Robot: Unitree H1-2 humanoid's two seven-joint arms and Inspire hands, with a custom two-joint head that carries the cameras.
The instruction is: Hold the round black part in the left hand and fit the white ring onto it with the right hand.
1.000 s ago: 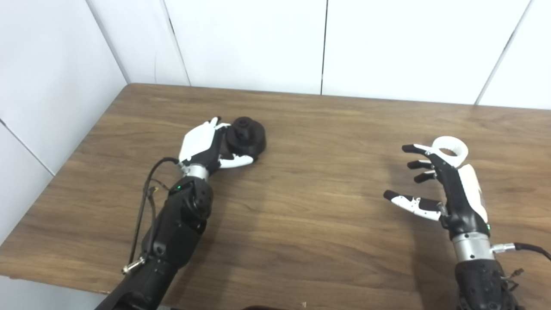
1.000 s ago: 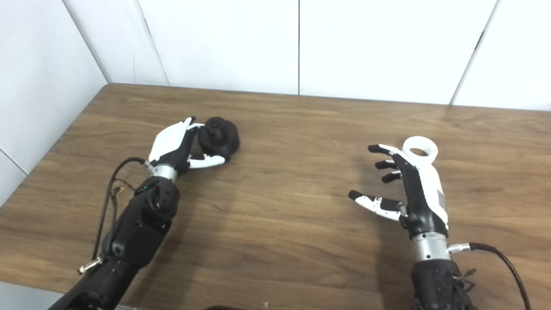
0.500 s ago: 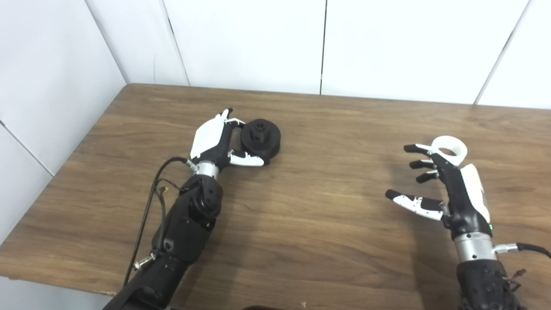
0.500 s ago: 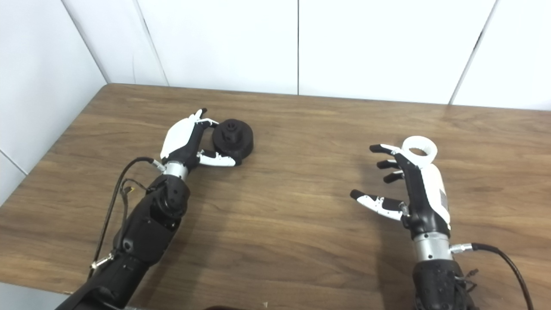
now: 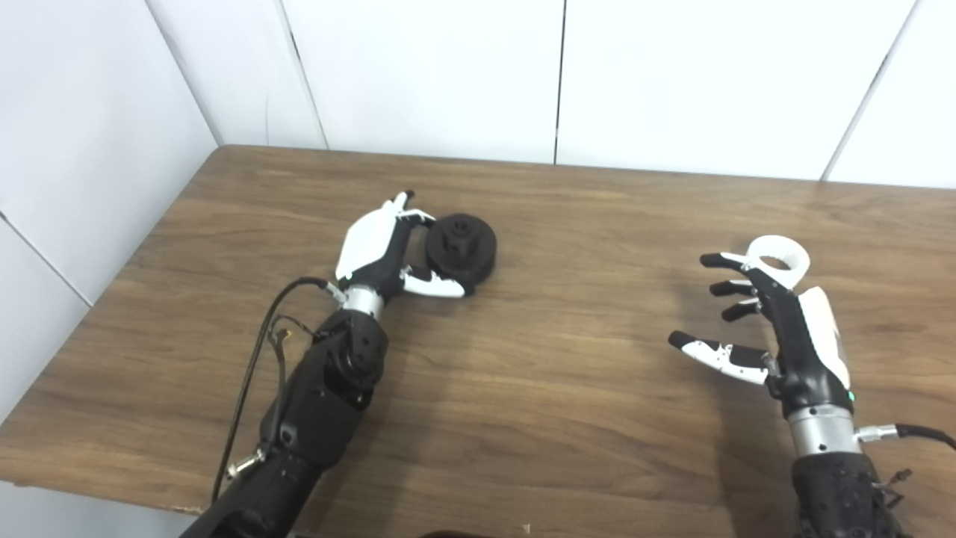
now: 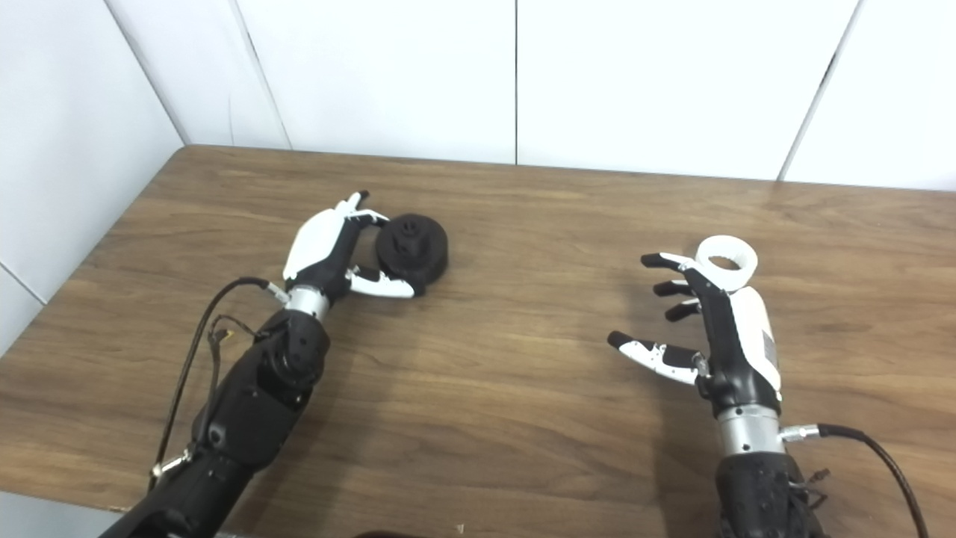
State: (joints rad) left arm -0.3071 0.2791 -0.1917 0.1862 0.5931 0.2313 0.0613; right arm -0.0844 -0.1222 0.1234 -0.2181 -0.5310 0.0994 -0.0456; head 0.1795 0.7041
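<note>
The round black part [image 5: 463, 245] sits on the wooden table [image 5: 567, 388] left of the middle. My left hand [image 5: 381, 250] wraps it from the left, fingers behind it and thumb in front, both touching it. The white ring [image 5: 780, 259] lies flat on the table at the right. My right hand [image 5: 762, 321] is open with fingers spread, held just in front of the ring. Its fingertips [image 5: 709, 260] are beside the ring's left edge and hold nothing. The same scene shows in the right eye view, with the part [image 6: 412, 252] and the ring [image 6: 726, 261].
White wall panels [image 5: 448, 75] stand close behind and to the left of the table. Cables [image 5: 258, 351] run along my left forearm and off my right wrist [image 5: 919, 432]. The table's near edge [image 5: 112, 489] is at lower left.
My left hand has moved to the right, and the black part has gone with it. The right hand and the white ring have stayed nearly still.
</note>
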